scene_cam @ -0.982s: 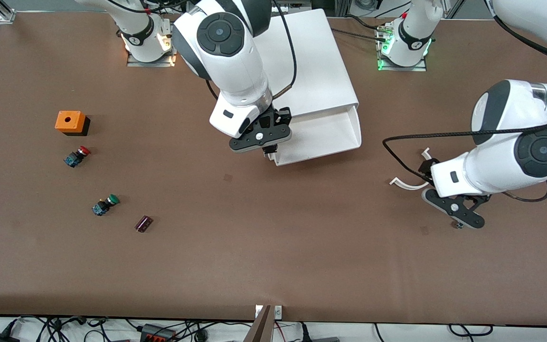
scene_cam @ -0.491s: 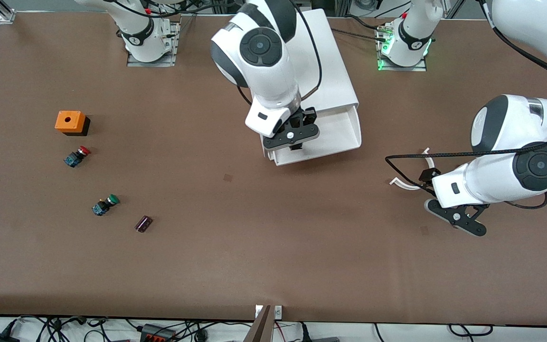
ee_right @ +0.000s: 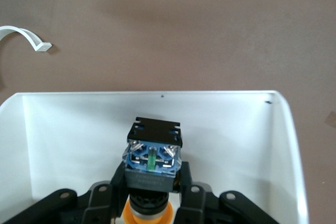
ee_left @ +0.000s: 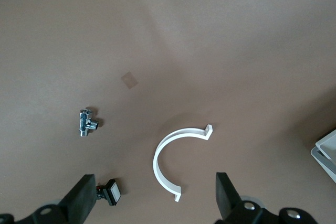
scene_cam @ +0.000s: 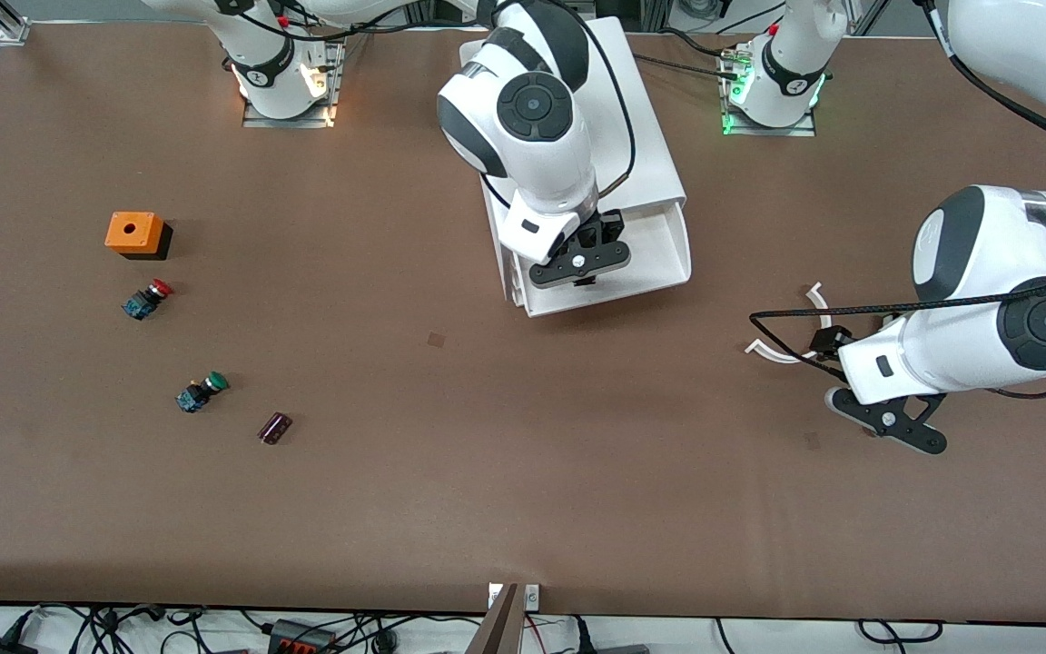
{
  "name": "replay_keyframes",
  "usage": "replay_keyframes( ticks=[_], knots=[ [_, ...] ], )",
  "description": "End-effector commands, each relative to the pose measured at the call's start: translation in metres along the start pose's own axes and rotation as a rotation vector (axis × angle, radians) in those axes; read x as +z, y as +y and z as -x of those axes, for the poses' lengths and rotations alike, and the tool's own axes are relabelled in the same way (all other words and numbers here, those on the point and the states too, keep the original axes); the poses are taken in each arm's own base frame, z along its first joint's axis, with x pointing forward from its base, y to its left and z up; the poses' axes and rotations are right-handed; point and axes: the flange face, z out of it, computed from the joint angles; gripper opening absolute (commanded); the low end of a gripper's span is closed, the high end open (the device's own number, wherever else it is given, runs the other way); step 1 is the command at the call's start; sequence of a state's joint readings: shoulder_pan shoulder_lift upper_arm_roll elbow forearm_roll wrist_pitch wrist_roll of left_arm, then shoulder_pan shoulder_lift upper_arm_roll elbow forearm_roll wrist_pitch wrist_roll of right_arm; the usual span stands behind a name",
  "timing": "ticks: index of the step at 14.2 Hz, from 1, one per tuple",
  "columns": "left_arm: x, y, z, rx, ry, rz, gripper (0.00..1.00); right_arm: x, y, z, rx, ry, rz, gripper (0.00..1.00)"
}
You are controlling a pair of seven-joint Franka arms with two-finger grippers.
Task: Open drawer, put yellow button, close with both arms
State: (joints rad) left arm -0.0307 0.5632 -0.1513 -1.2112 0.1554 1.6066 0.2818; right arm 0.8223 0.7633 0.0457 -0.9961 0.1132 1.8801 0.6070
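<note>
The white cabinet (scene_cam: 646, 136) stands at the middle back of the table. Its uppermost drawer (scene_cam: 659, 263) is pulled open toward the front camera. My right gripper (scene_cam: 580, 270) hangs over the open drawer. It is shut on the yellow button (ee_right: 153, 157), whose black and blue body points out from the fingers and whose yellow cap (ee_right: 150, 216) sits near the palm. The drawer's white floor (ee_right: 236, 145) lies under it. My left gripper (scene_cam: 891, 431) is open and empty, high over the table toward the left arm's end; in the left wrist view (ee_left: 154, 203) both fingers stand wide apart.
A white curved clip (scene_cam: 782, 351) lies by the left gripper, with a metal tee fitting (ee_left: 85, 123) and a small square-capped switch (ee_left: 111, 193). Toward the right arm's end lie an orange box (scene_cam: 135, 232), a red-capped button (scene_cam: 148, 298), a green-capped button (scene_cam: 201, 391) and a dark cylinder (scene_cam: 274, 427).
My right gripper has carried the yellow button from the drawer's front corner to over the drawer's inside. My left arm has drifted a little toward its end of the table.
</note>
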Motion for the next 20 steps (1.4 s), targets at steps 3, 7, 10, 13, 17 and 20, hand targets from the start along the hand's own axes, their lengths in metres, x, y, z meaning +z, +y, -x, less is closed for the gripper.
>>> replay_keyframes(
  ticks=[3, 7, 10, 13, 17, 20],
  knots=[
    [-0.001, 0.0, 0.0, -0.012, -0.005, -0.003, 1.0, 0.011, -0.014, 0.005, 0.009, -0.003, 0.0, 0.0],
    [0.001, 0.001, 0.0, -0.039, -0.009, -0.003, 1.0, 0.022, -0.019, 0.006, 0.003, 0.006, 0.002, 0.03],
    [0.001, 0.002, 0.0, -0.036, -0.01, -0.002, 1.0, 0.02, -0.019, 0.002, -0.011, 0.05, 0.007, 1.0],
    [0.001, 0.002, 0.0, -0.038, -0.009, -0.002, 1.0, 0.014, -0.01, -0.002, 0.0, 0.045, 0.03, 1.0],
    [0.006, 0.014, -0.002, -0.212, -0.002, 0.114, 1.0, -0.058, 0.036, -0.031, 0.073, 0.073, 0.041, 1.0],
    [0.006, 0.024, -0.002, -0.35, -0.01, 0.156, 1.0, -0.107, 0.093, -0.052, 0.152, 0.073, 0.058, 1.0]
  ],
)
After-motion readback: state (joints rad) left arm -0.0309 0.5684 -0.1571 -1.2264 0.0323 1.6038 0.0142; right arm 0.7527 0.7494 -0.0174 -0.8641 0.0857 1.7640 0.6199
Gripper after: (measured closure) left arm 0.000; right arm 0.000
